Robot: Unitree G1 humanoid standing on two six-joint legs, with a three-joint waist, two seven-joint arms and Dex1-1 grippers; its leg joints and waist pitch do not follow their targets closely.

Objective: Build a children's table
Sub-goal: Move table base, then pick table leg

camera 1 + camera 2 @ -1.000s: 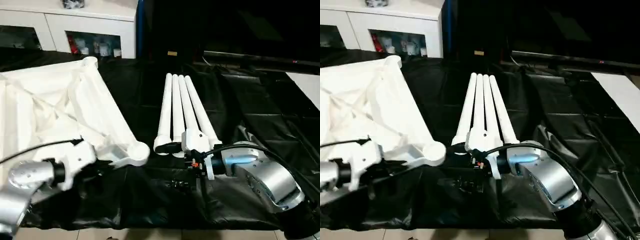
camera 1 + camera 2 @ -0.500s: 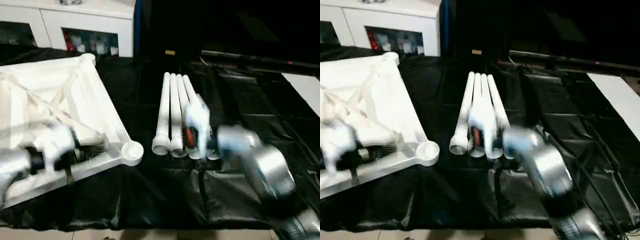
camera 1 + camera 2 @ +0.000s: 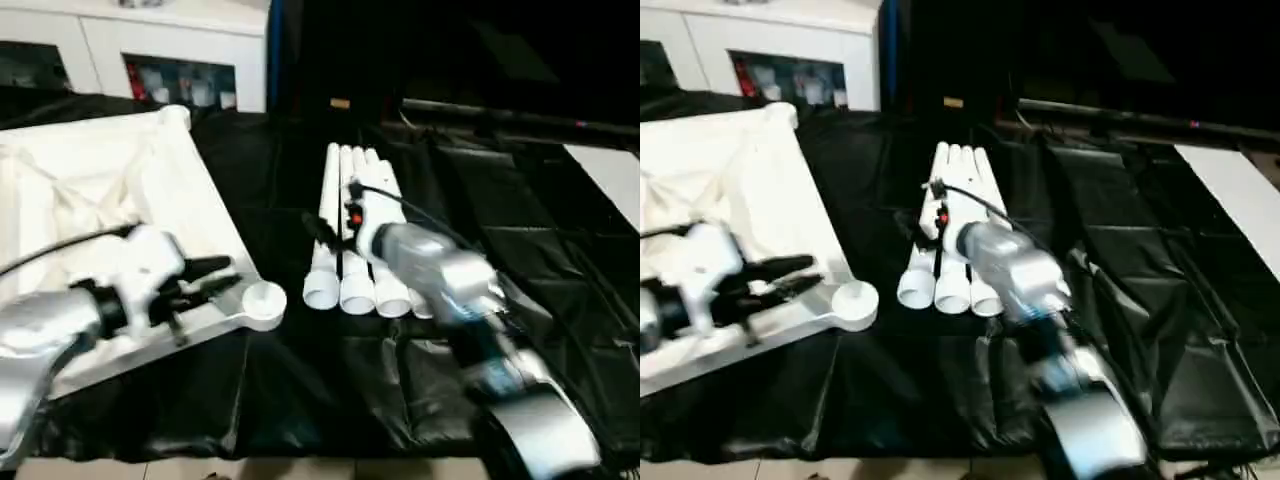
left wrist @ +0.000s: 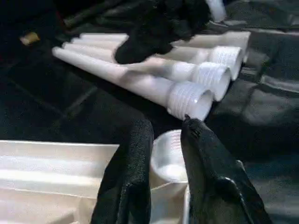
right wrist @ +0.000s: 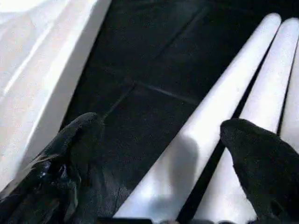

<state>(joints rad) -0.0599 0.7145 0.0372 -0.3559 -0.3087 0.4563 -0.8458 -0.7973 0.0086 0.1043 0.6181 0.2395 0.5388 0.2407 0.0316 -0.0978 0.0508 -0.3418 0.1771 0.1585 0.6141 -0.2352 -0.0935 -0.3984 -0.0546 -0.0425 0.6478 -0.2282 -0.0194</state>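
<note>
The children's table lies in parts on black cloth. Its white top (image 3: 95, 180) rests underside up at the left, a round corner socket (image 3: 263, 300) nearest the middle. Several white legs (image 3: 355, 290) lie side by side in the middle, threaded ends toward me. My left gripper (image 3: 225, 277) hovers at the top's near edge, fingers parted and empty, pointing at the socket (image 4: 168, 158). My right gripper (image 3: 330, 225) hangs over the legs, wide open, its fingertips (image 5: 88, 123) astride the leftmost leg (image 5: 210, 116) without touching it.
Wrinkled black cloth (image 3: 560, 250) covers the work surface out to the right and down to its front edge (image 3: 300, 455). A white cabinet (image 3: 180, 60) stands behind at the left. A pale surface (image 3: 612, 170) shows at the far right.
My left gripper has opened and let go of the table top's near edge, which has dropped flat. My right arm has swung from the legs' near ends up over them.
</note>
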